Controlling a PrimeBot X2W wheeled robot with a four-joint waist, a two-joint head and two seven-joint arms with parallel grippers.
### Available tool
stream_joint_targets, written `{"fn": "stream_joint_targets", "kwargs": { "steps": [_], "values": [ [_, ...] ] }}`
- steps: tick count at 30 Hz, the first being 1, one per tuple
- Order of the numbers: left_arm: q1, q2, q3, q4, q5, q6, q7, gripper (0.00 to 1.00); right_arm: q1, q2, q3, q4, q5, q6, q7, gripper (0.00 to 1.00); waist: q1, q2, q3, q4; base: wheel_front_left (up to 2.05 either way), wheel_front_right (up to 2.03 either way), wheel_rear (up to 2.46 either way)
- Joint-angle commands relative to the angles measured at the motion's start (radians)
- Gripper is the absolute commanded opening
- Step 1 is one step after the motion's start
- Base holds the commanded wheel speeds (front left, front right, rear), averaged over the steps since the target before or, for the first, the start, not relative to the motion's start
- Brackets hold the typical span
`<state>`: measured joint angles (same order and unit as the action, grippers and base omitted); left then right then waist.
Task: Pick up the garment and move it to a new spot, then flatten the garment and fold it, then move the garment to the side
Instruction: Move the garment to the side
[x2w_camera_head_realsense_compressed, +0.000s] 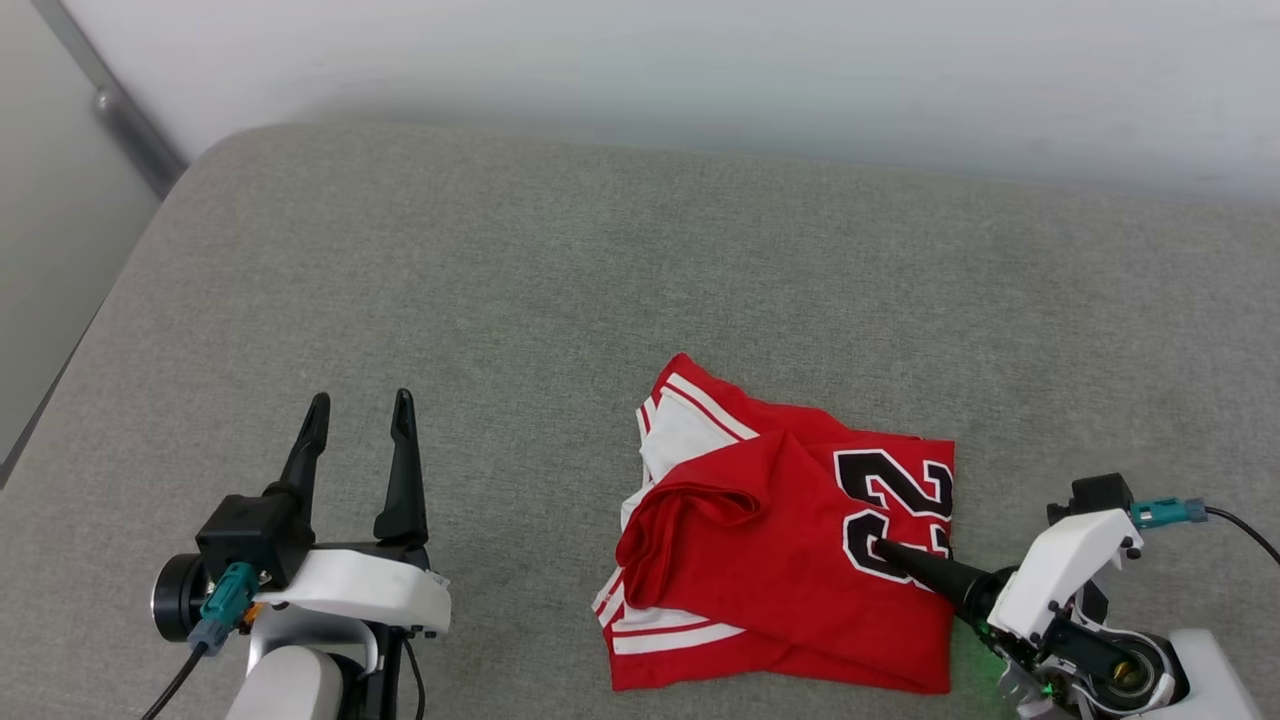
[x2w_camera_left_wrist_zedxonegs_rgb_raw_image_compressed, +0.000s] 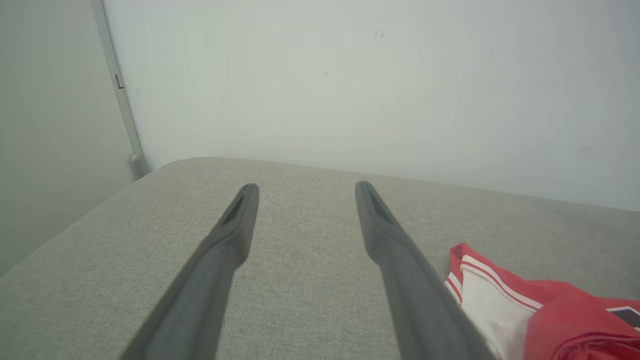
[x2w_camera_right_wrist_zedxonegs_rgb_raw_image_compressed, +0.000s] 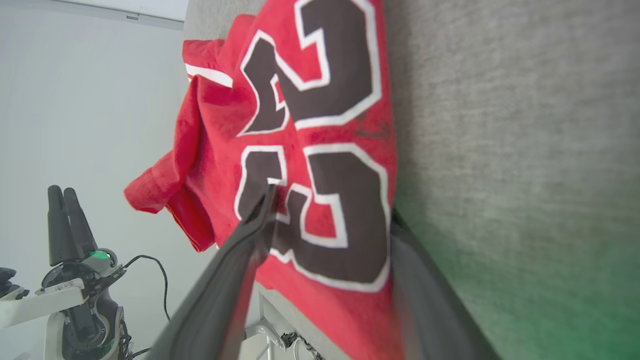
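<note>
On the grey cushioned surface (x2w_camera_head_realsense_compressed: 500, 300), which takes up most of the head view, the garment (x2w_camera_head_realsense_compressed: 760, 560) is seen lying right of centre and near the front edge. It is gathered into a loose, uneven fold with the dark number uppermost and white striped trim showing on the far left. This lie would suit either a bundle about to be carried to a fresh spot or a folded one about to be shifted aside; which of these applies cannot be told. The right gripper (x2w_camera_right_wrist_zedxonegs_rgb_raw_image_compressed: 330, 210) is set astride the garment's right edge, jaws well apart: one finger is laid over the number and the other is tucked under the cloth against the cushion, with nothing yet pinched. The left gripper (x2w_camera_head_realsense_compressed: 360, 410) is held wide apart and empty above bare cushion, well clear of the cloth. Should the jaws be closed here, only some layers might be caught, so the fold could be pulled open. The lower finger might also be snagged on the cushion's weave, or the cloth dragged over the front edge.
</note>
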<state>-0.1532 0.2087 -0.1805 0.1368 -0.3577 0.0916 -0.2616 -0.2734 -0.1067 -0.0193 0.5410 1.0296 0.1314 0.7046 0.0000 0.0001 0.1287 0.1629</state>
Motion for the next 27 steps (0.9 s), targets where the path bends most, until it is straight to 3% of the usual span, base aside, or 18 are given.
{"fn": "stream_joint_targets", "kwargs": {
  "steps": [1,8,13,18,27],
  "values": [
    [-0.012,-0.006,0.007,0.004,0.008,-0.004,-0.004,1.0,-0.002,-0.003,0.014,0.016,0.009,-0.001,-0.007,0.0,0.0,-0.0001,0.001,0.003,0.0,0.0,0.0],
    [0.006,-0.022,0.026,0.019,0.03,-0.023,-0.004,1.0,-0.022,-0.055,0.096,-0.017,0.018,-0.001,-0.073,0.0,0.0,-0.0001,-0.026,-0.011,0.0,0.0,0.0],
    [0.024,-0.031,0.037,0.017,0.042,-0.028,-0.004,1.0,-0.024,-0.147,0.191,-0.002,-0.139,-0.001,-0.177,0.0,0.0,-0.0001,-0.055,-0.059,0.0,0.0,0.0],
    [0.036,-0.034,0.045,0.007,0.05,-0.032,-0.004,1.0,-0.056,-0.209,0.251,0.031,-0.292,-0.001,-0.226,0.0,0.0,-0.0001,-0.064,-0.128,0.0,0.0,0.0],
    [0.016,-0.039,0.053,-0.043,0.074,-0.043,-0.003,1.0,-0.168,-0.288,0.327,0.016,-0.496,-0.001,-0.222,0.0,0.0,-0.0001,-0.001,-0.345,0.0,0.0,0.0]
  ]
}}
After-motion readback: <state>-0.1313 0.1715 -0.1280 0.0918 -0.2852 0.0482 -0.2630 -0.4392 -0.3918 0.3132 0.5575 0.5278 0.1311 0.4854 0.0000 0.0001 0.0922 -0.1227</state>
